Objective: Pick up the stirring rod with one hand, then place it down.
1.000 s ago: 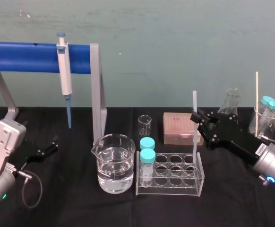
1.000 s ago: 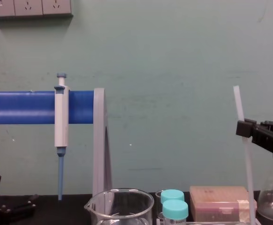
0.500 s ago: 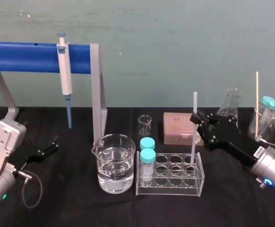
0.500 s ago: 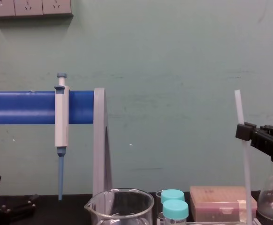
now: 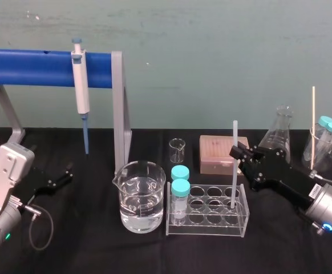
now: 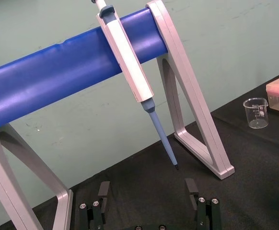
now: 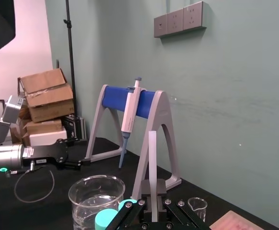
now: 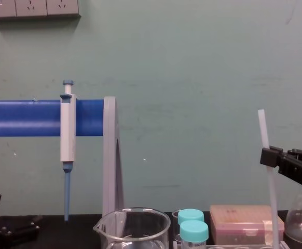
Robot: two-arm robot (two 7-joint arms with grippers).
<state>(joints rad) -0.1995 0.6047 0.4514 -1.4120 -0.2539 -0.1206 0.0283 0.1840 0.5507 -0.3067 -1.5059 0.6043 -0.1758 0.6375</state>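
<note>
On the tabletop, the clear tube rack (image 5: 207, 227) holds the foot of the stirring rod (image 5: 234, 134) in a well at its 3 o'clock end. The rod stands upright, lower than a second ago. The right gripper (image 5: 236, 152), jaws clenched on the rod, has sunk with it. At 9 o'clock the left gripper (image 5: 68, 174) stays parked, jaws released.

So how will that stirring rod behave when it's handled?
Probably stiff: the stirring rod stands straight, pinched at one spot by the right hand. Likely light, being thin. Smooth, it may slip, or roll if laid flat.
</note>
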